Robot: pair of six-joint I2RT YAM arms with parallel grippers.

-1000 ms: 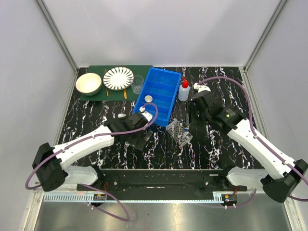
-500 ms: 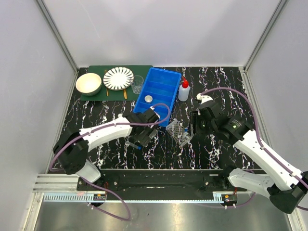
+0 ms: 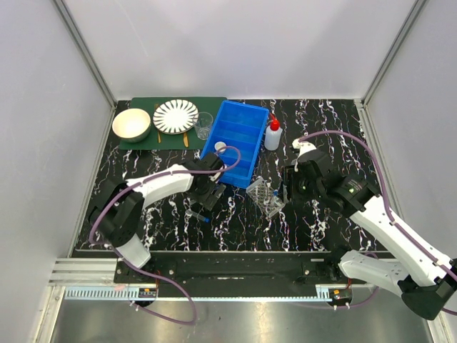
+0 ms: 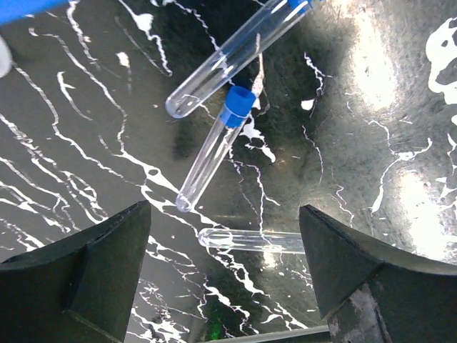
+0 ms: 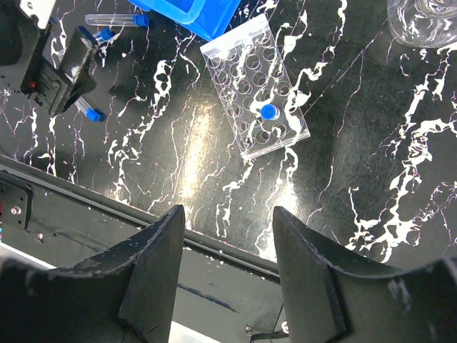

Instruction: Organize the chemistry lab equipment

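Note:
My left gripper (image 3: 212,191) is open and empty, low over the dark marbled table just in front of the blue bin. In the left wrist view, three clear tubes lie under it. One tube (image 4: 253,241) lies crosswise between the open fingers, its cap hidden. A blue-capped tube (image 4: 214,146) and a third tube (image 4: 239,53) lie just beyond. The clear tube rack (image 3: 265,196) holds one blue-capped tube (image 5: 268,111). My right gripper (image 3: 287,189) is open and empty, raised beside the rack's right side. The red-nozzled squeeze bottle (image 3: 272,134) and the small beaker (image 3: 203,125) stand at the back.
The big blue bin (image 3: 246,121) holds a small round lid (image 3: 220,148). A striped plate (image 3: 176,116) and a cream bowl (image 3: 131,124) sit on a green mat (image 3: 214,102) at the back left. The table's near edge rail (image 5: 214,250) runs under my right gripper.
My left gripper has shifted back toward the blue bin, uncovering a blue-capped tube on the table. My right arm came nearer to the rack, then held still.

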